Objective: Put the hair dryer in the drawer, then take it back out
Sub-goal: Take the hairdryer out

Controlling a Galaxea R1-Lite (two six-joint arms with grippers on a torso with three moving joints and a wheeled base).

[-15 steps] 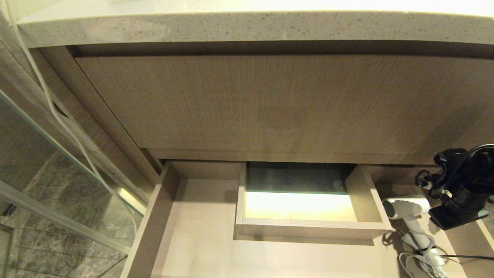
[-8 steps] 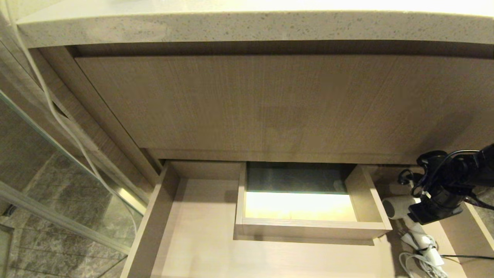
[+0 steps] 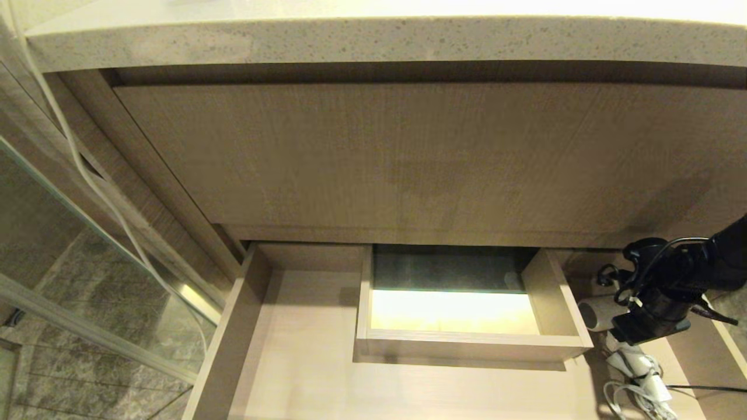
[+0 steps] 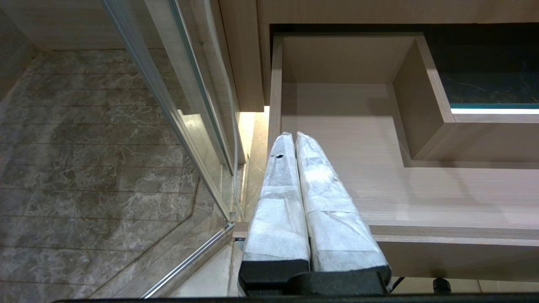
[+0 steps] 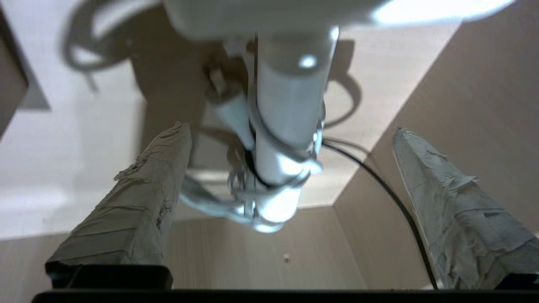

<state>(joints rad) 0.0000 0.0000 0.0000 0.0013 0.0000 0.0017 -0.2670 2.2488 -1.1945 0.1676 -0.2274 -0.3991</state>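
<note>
The right tool [image 5: 290,130] was seen with its two wrapped fingers [image 5: 139,198] spread wide, nothing being gripped. The small white hair dryer with its short barrel and slim handle [image 5: 286,122] was found between and just beyond those fingers, touched by neither, its white cord wound round the handle. In the head view the hair dryer [image 3: 595,313] was partly hidden under the black right tool [image 3: 648,326], lying on the floor of the wide beige wood-grain drawer [image 3: 303,373], beside the boxed rectangular cut-out [image 3: 560,297]. The left tool [image 4: 297,141] was held with fingers pressed together, empty, above the drawer's opposite front corner.
</note>
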